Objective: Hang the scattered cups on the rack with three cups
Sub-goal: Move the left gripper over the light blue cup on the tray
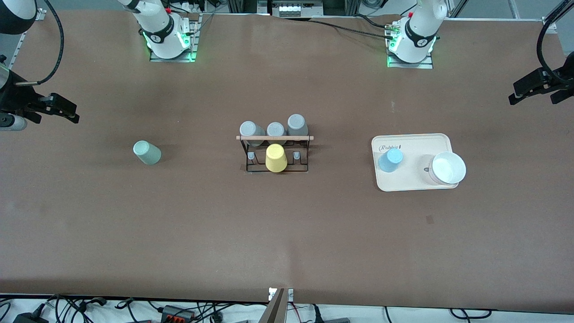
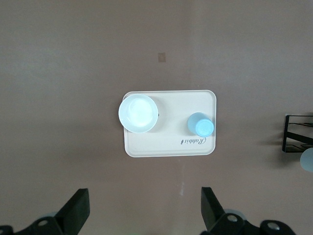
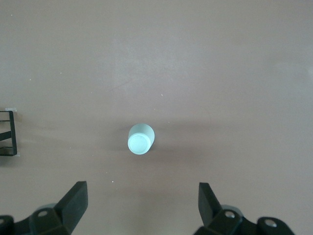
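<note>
The pale mint green cup (image 1: 146, 152) stands base up on the bare table toward the right arm's end; it also shows in the right wrist view (image 3: 141, 139). The light blue cup (image 1: 390, 160) stands base up on the cream tray (image 1: 412, 181), also in the left wrist view (image 2: 200, 124). The black wire rack (image 1: 276, 152) with a wooden rod stands mid-table and holds three grey cups (image 1: 275, 129) and a yellow cup (image 1: 275, 158). My right gripper (image 1: 63, 110) (image 3: 142, 205) hangs open and empty, high over the table near the mint cup. My left gripper (image 1: 533, 89) (image 2: 145, 208) hangs open and empty, high near the tray.
A white bowl (image 1: 447, 168) sits on the tray beside the blue cup, toward the left arm's end. Two pegs on the rack's near row, either side of the yellow cup, stand bare. The rack's edge shows in both wrist views (image 2: 298, 139) (image 3: 7, 132).
</note>
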Available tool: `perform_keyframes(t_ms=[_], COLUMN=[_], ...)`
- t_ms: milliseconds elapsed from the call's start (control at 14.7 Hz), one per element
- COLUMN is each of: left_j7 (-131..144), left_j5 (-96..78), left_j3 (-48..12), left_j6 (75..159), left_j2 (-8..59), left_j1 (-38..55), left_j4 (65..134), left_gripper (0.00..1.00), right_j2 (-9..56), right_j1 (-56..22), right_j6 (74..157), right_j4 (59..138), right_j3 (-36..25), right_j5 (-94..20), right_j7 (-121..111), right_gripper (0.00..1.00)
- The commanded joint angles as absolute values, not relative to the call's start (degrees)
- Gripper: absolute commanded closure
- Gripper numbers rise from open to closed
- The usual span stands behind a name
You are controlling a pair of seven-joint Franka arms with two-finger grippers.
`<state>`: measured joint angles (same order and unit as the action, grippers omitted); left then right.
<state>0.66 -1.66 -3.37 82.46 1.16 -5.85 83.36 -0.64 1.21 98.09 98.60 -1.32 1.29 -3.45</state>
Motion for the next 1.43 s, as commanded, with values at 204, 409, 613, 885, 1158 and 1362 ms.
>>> perform_keyframes(t_ms=[204,409,613,885,1158,1362], left_j7=[-0.4,0.4,0.4,1.0,2.3,5.0], left_j5=[-2.9,-2.8,-2.9,-6.6,-9.8,-9.7], left_j3=[-3.5,-3.6,-3.9,-4.5,-4.6,-7.1], left_j6=[81.8,81.7,77.2,80.7,86.3,94.3], left_j2=[1.1,2.1,5.2,7.4,7.4,7.3], left_j1=[-6.2,-5.8,-4.3,-3.7,-3.6,-3.5], left_j4=[82.5,83.1,83.3,86.9,92.5,99.6], left_gripper=[0.00,0.00,0.00,0.00,0.00,0.00], right_j2=[-2.1,-2.2,-2.2,-1.9,-1.6,-1.5], right_j1=[0.7,0.7,0.7,0.8,0.7,0.9], right_j6=[97.6,97.6,97.7,97.6,97.5,97.6], right_j4=[99.5,99.5,99.5,99.3,99.2,99.2], right_j3=[-1.7,-1.7,-1.7,-1.7,-1.7,-1.7], right_j5=[1.7,1.6,1.6,1.8,1.9,1.5], right_j7=[-3.4,-3.4,-3.4,-3.4,-3.4,-3.4], right_gripper=[0.00,0.00,0.00,0.00,0.00,0.00])
